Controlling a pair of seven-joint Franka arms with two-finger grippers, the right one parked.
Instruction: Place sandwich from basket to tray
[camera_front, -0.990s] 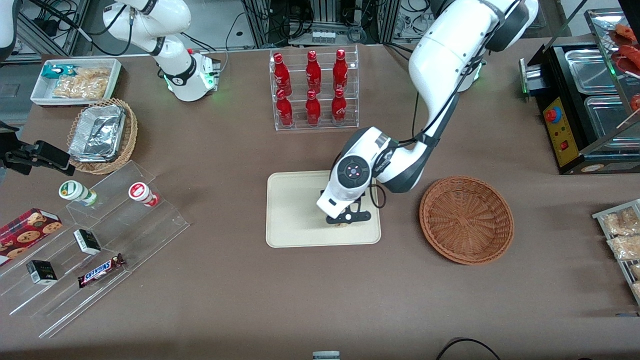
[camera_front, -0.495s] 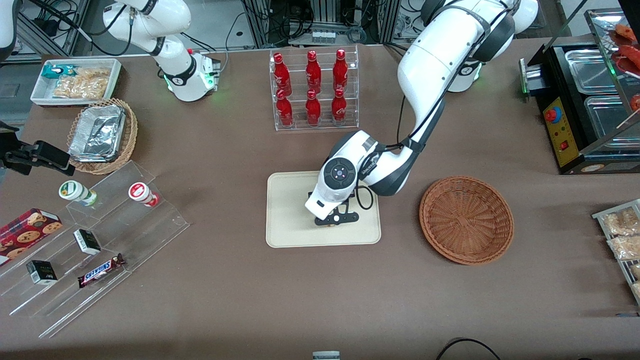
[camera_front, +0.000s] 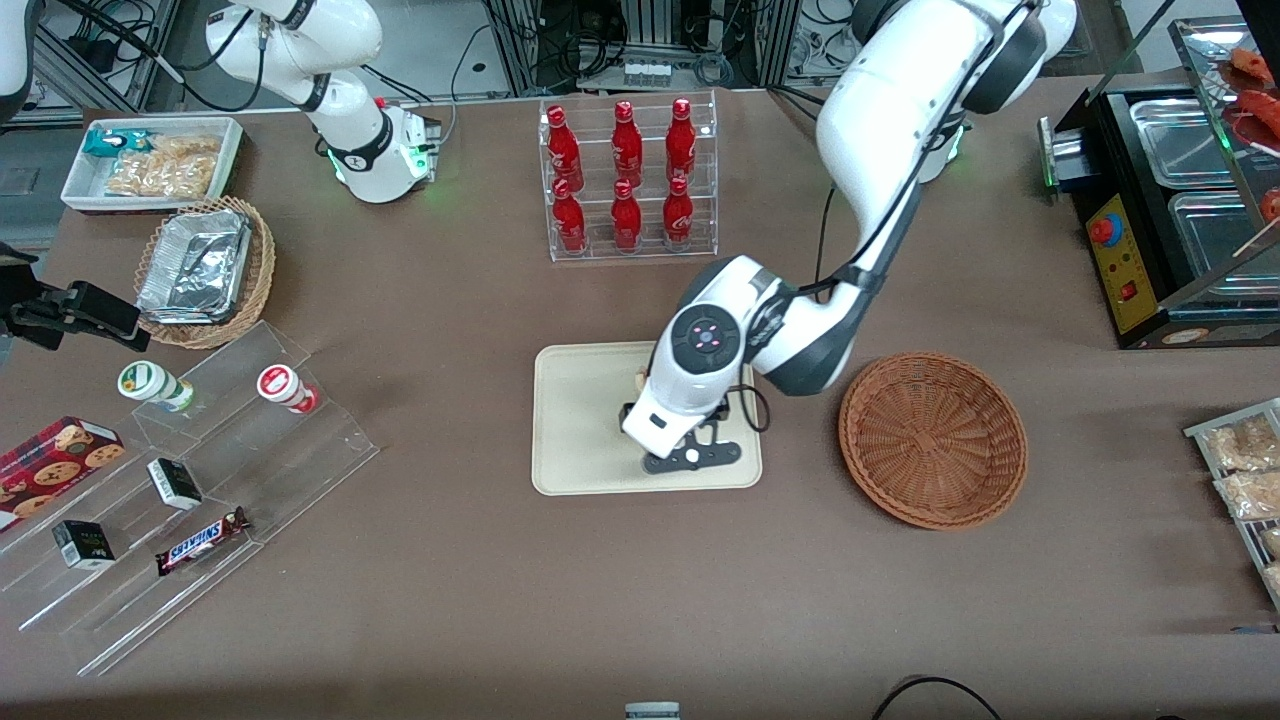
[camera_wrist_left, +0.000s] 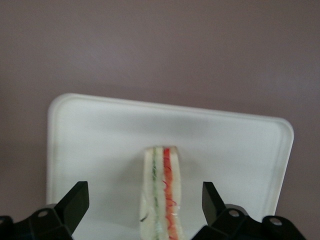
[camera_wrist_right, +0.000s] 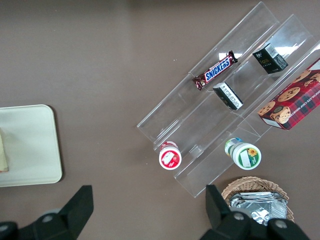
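The sandwich (camera_wrist_left: 161, 195), a pale wedge with green and red filling stripes, stands on its edge on the cream tray (camera_wrist_left: 100, 135). My gripper (camera_wrist_left: 144, 190) is open above it, with a clear gap between each black finger (camera_wrist_left: 75, 200) and the bread. In the front view the white hand (camera_front: 690, 385) hangs over the tray (camera_front: 575, 430) and covers most of the sandwich; a pale bit of the sandwich (camera_front: 640, 378) shows beside the hand. The reddish-brown basket (camera_front: 932, 438) lies beside the tray toward the working arm's end, with nothing in it.
A clear rack of red bottles (camera_front: 625, 175) stands farther from the camera than the tray. Toward the parked arm's end are clear steps with snacks (camera_front: 190, 480), a light wicker basket of foil containers (camera_front: 205, 270) and a white bin (camera_front: 150, 160). A black appliance (camera_front: 1160, 200) stands at the working arm's end.
The hand slid over the tray toward the parked arm's end, then came back a little and nearer the camera. A bit of the sandwich now shows beside it.
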